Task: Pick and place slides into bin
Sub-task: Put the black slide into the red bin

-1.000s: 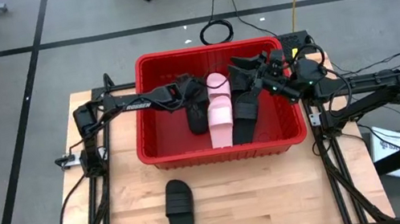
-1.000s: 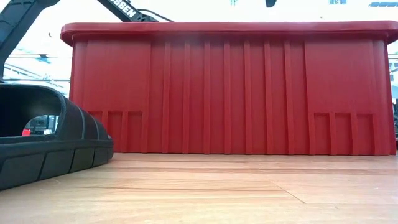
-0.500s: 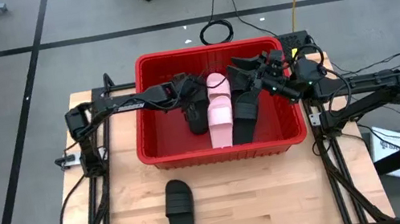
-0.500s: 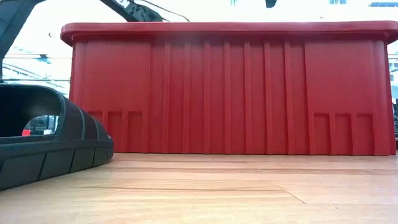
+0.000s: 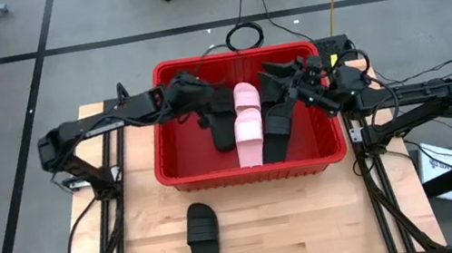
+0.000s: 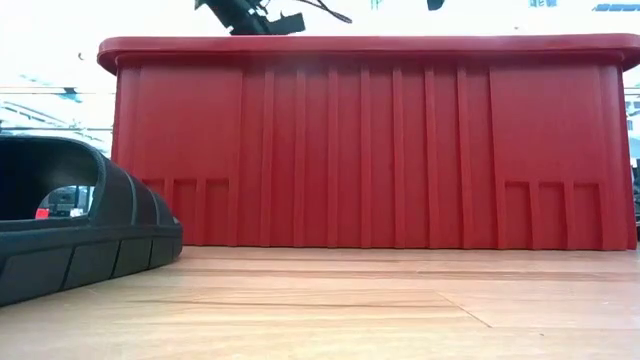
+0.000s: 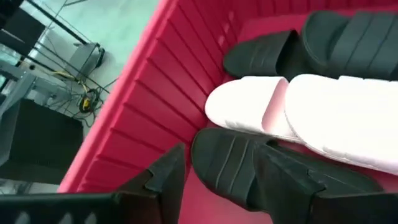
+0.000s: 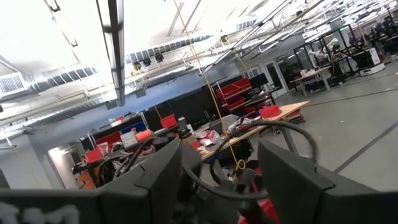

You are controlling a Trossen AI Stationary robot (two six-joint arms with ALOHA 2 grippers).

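Slides [image 5: 248, 125] fill bin [image 5: 179, 166]; left tool [image 5: 204, 104] open.

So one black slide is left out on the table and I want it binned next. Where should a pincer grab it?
Probably by the wide strap of the black slide, coming straight down from above. It lies flat, sole down, lengthwise toward the bin; the low view shows the strap arching clear of the footbed, so one finger can slip under it. Nothing crowds it.

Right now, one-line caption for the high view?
Left hand above large red plastic bin of slides; one black slide remains on table.
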